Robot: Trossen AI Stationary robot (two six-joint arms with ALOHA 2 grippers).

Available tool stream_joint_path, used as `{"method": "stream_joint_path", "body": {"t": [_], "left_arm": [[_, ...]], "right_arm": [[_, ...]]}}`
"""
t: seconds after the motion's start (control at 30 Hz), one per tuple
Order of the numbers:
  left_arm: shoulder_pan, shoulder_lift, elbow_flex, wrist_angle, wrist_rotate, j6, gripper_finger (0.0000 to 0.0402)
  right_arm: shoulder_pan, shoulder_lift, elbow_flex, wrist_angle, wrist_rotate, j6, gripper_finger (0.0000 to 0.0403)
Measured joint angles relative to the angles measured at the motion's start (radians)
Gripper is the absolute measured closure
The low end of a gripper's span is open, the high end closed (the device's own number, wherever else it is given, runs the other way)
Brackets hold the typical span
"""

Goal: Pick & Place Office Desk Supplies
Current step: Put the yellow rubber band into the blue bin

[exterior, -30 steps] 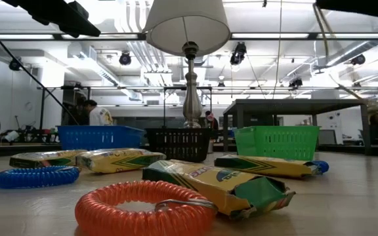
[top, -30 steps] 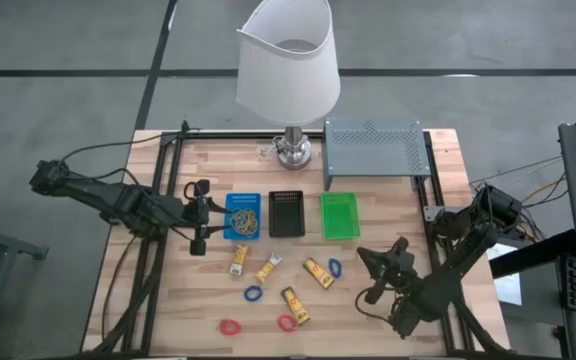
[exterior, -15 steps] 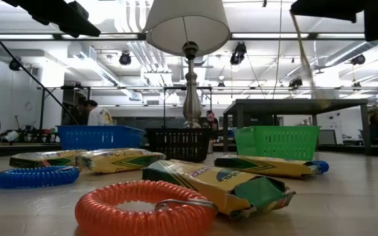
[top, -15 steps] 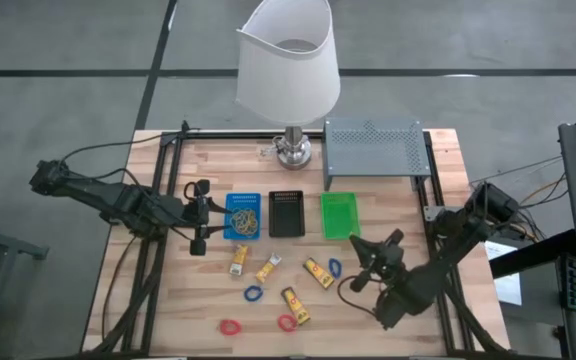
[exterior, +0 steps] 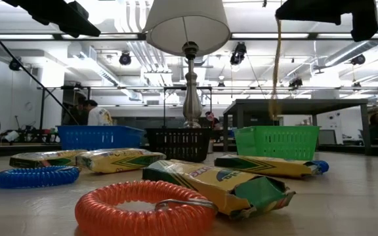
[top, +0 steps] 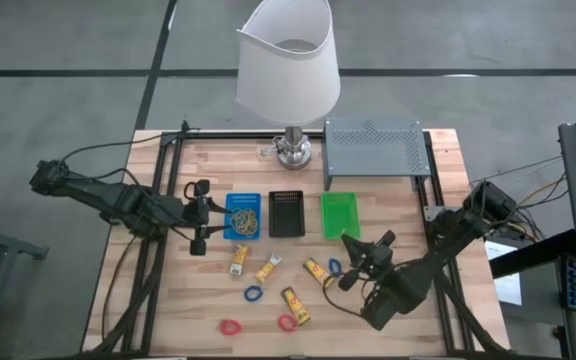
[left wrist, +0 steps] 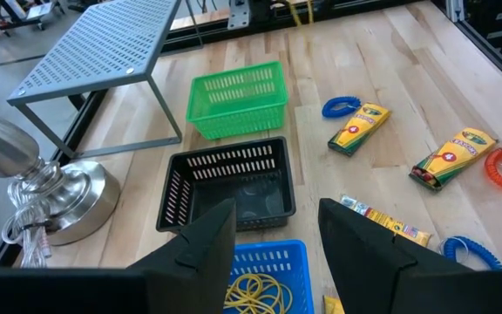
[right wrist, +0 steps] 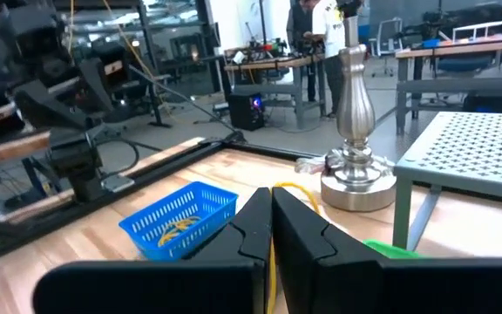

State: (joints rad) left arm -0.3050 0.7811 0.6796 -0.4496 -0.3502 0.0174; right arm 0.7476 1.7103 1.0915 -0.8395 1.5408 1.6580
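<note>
My right gripper [top: 352,263] hovers near the table's middle right, over a yellow packet [top: 317,271] and a blue ring [top: 334,267]. It is shut on a thin yellow rubber band [exterior: 275,65]. My left gripper [top: 200,215] waits open at the left side of the blue tray [top: 242,215], which holds more rubber bands [left wrist: 255,292]. More yellow packets [top: 268,268] [top: 295,305], another blue ring [top: 254,293] and two red rings [top: 230,326] [top: 286,322] lie flat on the wood. My right gripper pinches the rubber band between its two shut fingers [right wrist: 255,231], with a strand [right wrist: 273,235] running down the seam between them. The fingers lie level and point toward the table's far left. The band hangs slack below the gripper, its lower end [exterior: 271,113] clear of the table.
A black tray [top: 286,213] and a green tray [top: 339,215] stand in a row with the blue one. Behind them are a lamp [top: 290,148] with a white shade and a grey perforated shelf [top: 373,148]. People stand in the room beyond the table.
My right gripper has travelled toward the table's left and slightly toward its far edge, rolling as it went, and stays shut. The rubber band has gone with it and now hangs in the low view in front of the green tray.
</note>
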Motion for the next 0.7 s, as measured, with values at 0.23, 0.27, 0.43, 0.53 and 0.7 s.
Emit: {"method": "stream_joint_path", "body": {"t": [0.23, 0.27, 0.43, 0.53, 0.7], "left_arm": [[0.000, 0.000, 0.000, 0.000, 0.000, 0.000, 0.0233], [0.000, 0.000, 0.000, 0.000, 0.000, 0.000, 0.0233], [0.000, 0.000, 0.000, 0.000, 0.000, 0.000, 0.0233], [0.000, 0.000, 0.000, 0.000, 0.000, 0.000, 0.0233], [0.000, 0.000, 0.000, 0.000, 0.000, 0.000, 0.0233]], "right_arm": [[-0.054, 0.000, 0.000, 0.335, -0.106, -0.421, 0.0395], [-0.065, 0.000, 0.000, 0.387, -0.126, -0.493, 0.0395], [-0.122, 0.000, -0.001, 0.595, -0.182, -0.819, 0.0395], [-0.160, 0.000, -0.001, 0.675, -0.231, -0.936, 0.0395], [-0.229, 0.000, -0.001, 0.828, -0.356, -1.113, 0.0395]]}}
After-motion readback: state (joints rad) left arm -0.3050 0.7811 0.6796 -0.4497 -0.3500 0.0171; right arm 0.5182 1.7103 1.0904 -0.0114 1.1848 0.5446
